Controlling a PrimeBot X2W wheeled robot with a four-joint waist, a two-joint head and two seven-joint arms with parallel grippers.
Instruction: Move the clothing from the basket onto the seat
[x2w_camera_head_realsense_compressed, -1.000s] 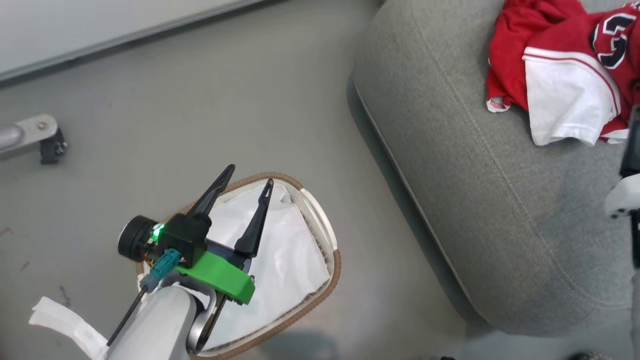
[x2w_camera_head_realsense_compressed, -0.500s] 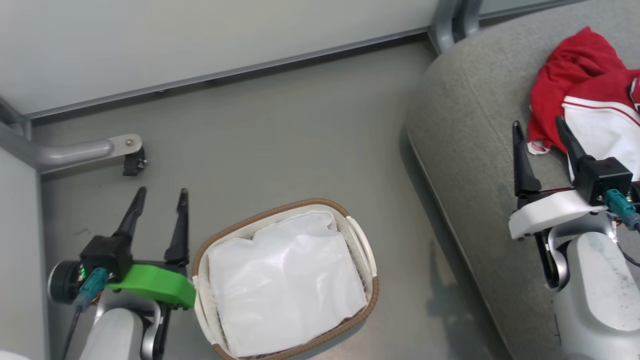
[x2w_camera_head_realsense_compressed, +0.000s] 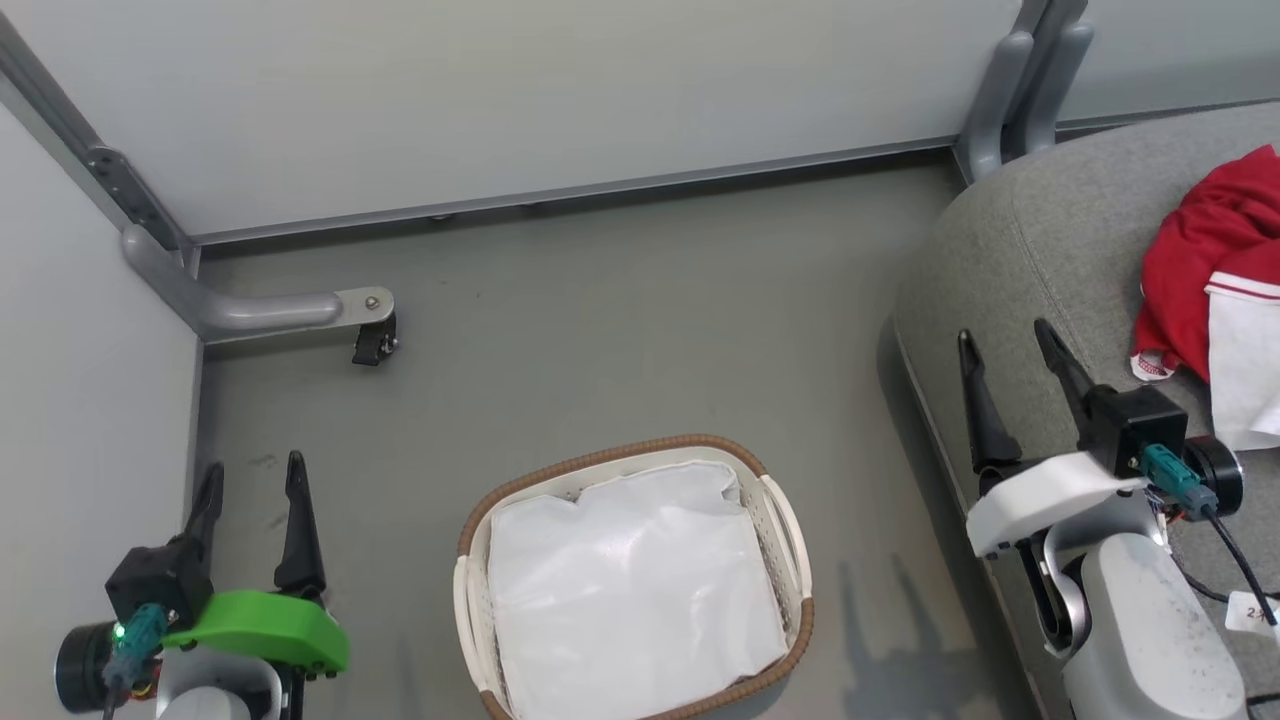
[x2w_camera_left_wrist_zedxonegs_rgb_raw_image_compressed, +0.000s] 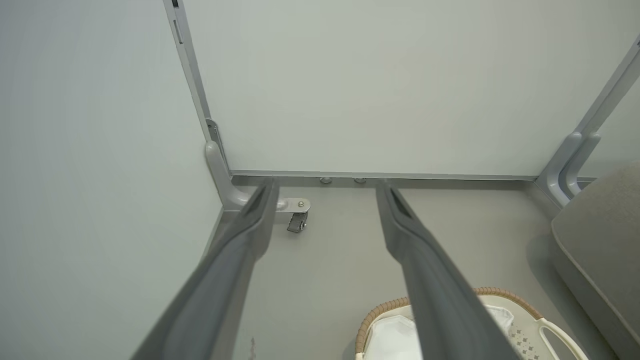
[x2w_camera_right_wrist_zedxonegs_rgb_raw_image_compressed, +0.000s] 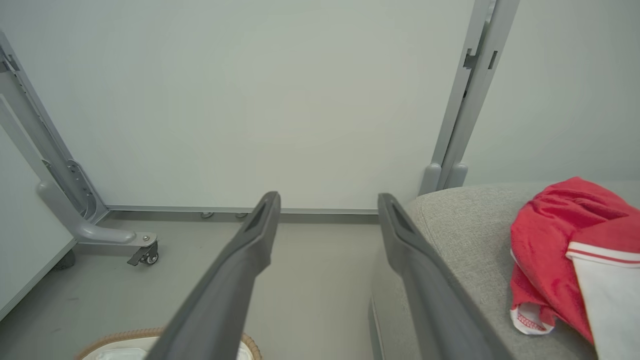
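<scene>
Task looks done from what we can see. The clothing (x2w_camera_head_realsense_compressed: 1195, 250) is on the seat (x2w_camera_head_realsense_compressed: 1050, 250), bunched toward its right side. It's soft red fabric, crumpled, with a white panel edged in red stripe and a bit of red-striped trim poking out low. Part of it runs off frame, so we can't count garments.

The basket (x2w_camera_head_realsense_compressed: 600, 457) sits on the floor (x2w_camera_head_realsense_compressed: 600, 330), apart from the seat. We see no red in it, just the white fabric liner (x2w_camera_head_realsense_compressed: 630, 590), smooth, faintly glossy, lying flat. The basket is oval cream plastic with perforated walls, a brown woven rim and side handles. The seat is grey woven upholstery with a rounded edge and a stitched seam.

The left pincer (x2w_camera_head_realsense_compressed: 254, 465) is spread and holding nothing, over the floor left of the basket. The right pincer (x2w_camera_head_realsense_compressed: 1003, 332) is spread and holding nothing, over the seat's edge, near the clothing but not touching it.

Our read is that nothing is left to move. We can't tell whether anything hides under the liner.
</scene>
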